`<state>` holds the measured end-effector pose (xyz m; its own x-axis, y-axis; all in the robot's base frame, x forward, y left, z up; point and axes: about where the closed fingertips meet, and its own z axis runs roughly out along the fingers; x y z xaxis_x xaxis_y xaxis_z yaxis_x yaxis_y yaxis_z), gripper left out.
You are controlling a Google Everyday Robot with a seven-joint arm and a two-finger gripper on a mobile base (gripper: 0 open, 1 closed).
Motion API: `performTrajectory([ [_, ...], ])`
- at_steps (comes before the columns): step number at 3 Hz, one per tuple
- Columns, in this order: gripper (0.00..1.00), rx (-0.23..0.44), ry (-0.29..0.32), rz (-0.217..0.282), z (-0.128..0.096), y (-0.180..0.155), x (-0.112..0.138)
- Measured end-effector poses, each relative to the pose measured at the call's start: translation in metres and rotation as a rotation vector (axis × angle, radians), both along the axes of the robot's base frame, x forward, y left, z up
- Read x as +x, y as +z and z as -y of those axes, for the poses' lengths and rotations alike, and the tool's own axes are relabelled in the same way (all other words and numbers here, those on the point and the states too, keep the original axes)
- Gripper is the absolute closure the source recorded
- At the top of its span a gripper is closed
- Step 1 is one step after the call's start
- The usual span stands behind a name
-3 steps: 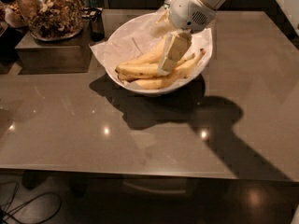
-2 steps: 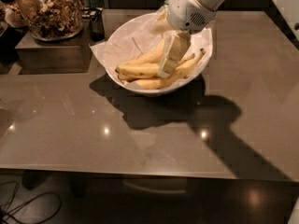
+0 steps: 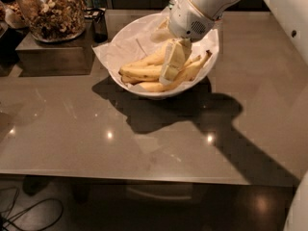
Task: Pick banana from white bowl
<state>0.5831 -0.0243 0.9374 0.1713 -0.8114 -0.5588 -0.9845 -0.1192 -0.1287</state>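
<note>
The white bowl (image 3: 126,35), lined with crinkled white paper, stands at the back middle of the table and holds several yellow bananas. A plump banana (image 3: 140,72) lies at the bowl's left front. My gripper (image 3: 169,75) reaches down from the upper right over the middle of the bowl and hovers just above the bananas, near the plump one's right end. The white wrist (image 3: 190,20) hangs over the bowl's far rim and hides part of the fruit behind it.
A glass jar of brown snacks (image 3: 53,11) stands on a dark box (image 3: 53,57) at the back left. A small dark item (image 3: 100,25) stands between the jar and the bowl. The brown table (image 3: 144,143) ends at a front edge near the bottom.
</note>
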Motion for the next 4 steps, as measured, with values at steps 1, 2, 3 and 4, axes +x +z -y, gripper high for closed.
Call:
performTrajectory([
  [1, 0.17, 0.003, 0.003, -0.013, -0.002, -0.007, 0.004],
  [2, 0.19, 0.012, -0.013, -0.03, 0.004, -0.016, 0.005],
  [3, 0.22, 0.02, -0.027, -0.048, 0.008, -0.025, 0.004],
  [4, 0.34, 0.024, -0.044, -0.058, 0.012, -0.032, 0.002],
])
